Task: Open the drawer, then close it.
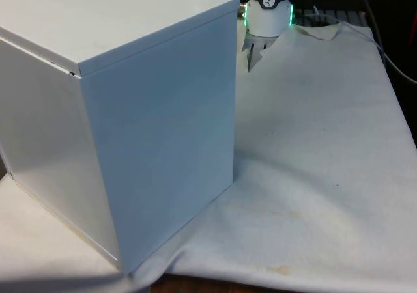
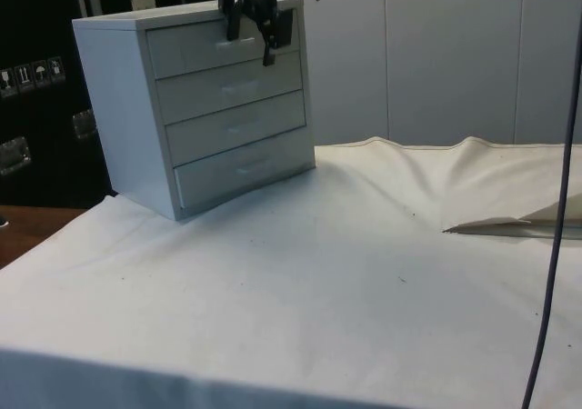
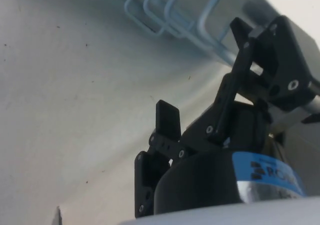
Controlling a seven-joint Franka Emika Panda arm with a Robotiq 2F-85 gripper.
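A white chest of drawers [image 2: 136, 109] stands at the side view's left with several drawers, all looking flush with its front. My black gripper [image 2: 250, 41] hangs in front of the top drawer [image 2: 195, 50], fingers spread apart and open, with nothing held. The wrist view looks down the drawer fronts along a row of thin wire handles [image 3: 165, 22]; the gripper [image 3: 205, 67] is open, and one finger [image 3: 167, 119] stands out from the front while the other is close to the nearest handle. In the front view the chest [image 1: 130, 130] turns its back and side, and my base [image 1: 249, 57] shows past its edge.
The white cloth [image 2: 346, 273] covers the table, with folds and a raised ridge [image 2: 473, 145] at the side view's far right. A dark cable [image 2: 555, 245] hangs down at the side view's right edge. The table's wooden edge [image 2: 27, 227] shows left of the chest.
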